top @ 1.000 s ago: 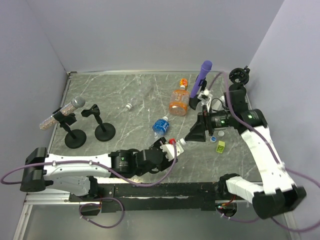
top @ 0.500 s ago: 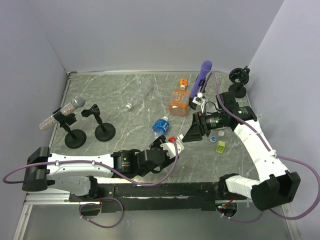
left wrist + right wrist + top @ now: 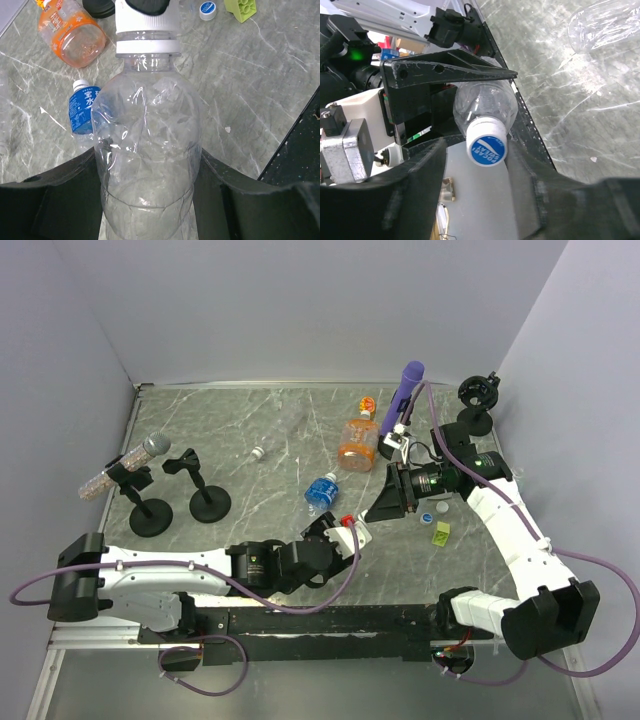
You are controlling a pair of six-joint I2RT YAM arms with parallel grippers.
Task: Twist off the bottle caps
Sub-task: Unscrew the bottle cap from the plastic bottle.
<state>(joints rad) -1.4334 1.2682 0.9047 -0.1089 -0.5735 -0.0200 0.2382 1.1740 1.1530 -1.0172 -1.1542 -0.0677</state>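
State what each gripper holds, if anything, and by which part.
The left gripper holds the clear bottle by its body. The right gripper brackets its white cap; a firm grip cannot be told.

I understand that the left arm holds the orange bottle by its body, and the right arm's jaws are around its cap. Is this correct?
No: the left wrist view shows the left gripper holding a plain clear bottle; the orange bottle lies on the table. The rest is correct.
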